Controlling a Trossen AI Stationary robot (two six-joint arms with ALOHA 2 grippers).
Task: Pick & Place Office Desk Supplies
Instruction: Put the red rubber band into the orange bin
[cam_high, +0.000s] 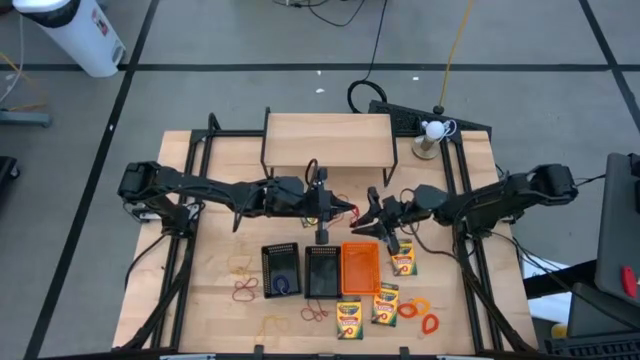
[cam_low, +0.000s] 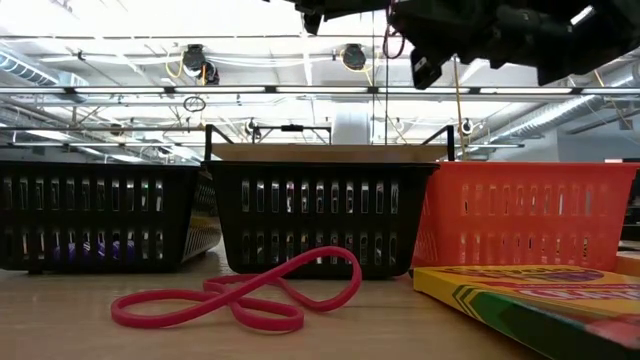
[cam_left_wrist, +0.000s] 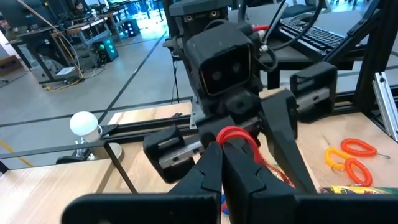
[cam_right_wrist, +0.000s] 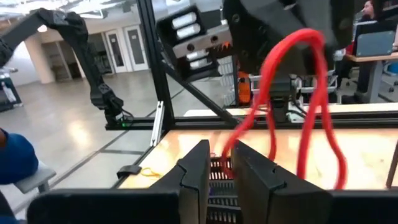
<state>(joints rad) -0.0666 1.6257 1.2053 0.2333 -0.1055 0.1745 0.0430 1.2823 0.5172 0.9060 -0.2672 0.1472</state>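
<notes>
Both arms reach inward to mid-frame above the trays, the left gripper (cam_high: 345, 211) clenched on a red rubber band (cam_left_wrist: 236, 135), the right gripper (cam_high: 374, 212) pinching the same band, just beyond the middle black and orange trays.

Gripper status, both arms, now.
Left gripper: shut on the red rubber band, above the trays.
Right gripper: fingers slightly apart around the same band; grip cannot be told.

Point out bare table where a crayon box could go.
Free: the table's left side, beside the left black tray, with a few rubber bands. Crowded: right of the orange tray, among crayon boxes.
</notes>
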